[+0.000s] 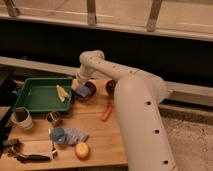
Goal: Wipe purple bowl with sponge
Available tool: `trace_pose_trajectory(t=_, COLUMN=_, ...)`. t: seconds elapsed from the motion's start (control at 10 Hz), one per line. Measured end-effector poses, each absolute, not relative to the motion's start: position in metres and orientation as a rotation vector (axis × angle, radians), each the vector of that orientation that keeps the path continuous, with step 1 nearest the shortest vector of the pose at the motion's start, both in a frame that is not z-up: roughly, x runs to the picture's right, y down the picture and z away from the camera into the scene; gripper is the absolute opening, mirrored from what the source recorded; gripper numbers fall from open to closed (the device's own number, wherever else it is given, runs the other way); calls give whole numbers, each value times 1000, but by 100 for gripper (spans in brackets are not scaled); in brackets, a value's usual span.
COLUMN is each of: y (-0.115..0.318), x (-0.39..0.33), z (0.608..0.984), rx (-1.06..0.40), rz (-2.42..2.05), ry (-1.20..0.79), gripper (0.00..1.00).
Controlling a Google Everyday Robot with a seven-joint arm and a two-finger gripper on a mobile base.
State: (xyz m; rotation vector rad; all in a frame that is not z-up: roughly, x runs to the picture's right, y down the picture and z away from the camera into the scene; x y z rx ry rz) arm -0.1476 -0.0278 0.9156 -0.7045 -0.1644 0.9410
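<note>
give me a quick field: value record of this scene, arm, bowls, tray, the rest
gripper: above the purple bowl's left edge
purple bowl: on the wooden table, right of the green tray
sponge: blue-grey, held in the gripper over the purple bowl
green tray: far left, yellow item inside
red-brown bowl: right of the purple bowl
carrot: in front of the bowls
light-blue cloth: near front edge
orange fruit: beside the cloth

Purple bowl point(88, 93) upright beside green tray, blue-grey sponge point(81, 90) above it, held in pincer point(79, 85)
</note>
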Motion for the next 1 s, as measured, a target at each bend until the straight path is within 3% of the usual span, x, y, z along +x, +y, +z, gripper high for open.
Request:
trace_pose_trajectory(t=0.6, y=-59, x=-138, z=938, rx=-663, rz=943, ry=-116, gripper=0)
trace_pose_trajectory(t=1.0, y=-49, x=-165, z=922, rx=-693, rz=873, ry=-168, gripper=0)
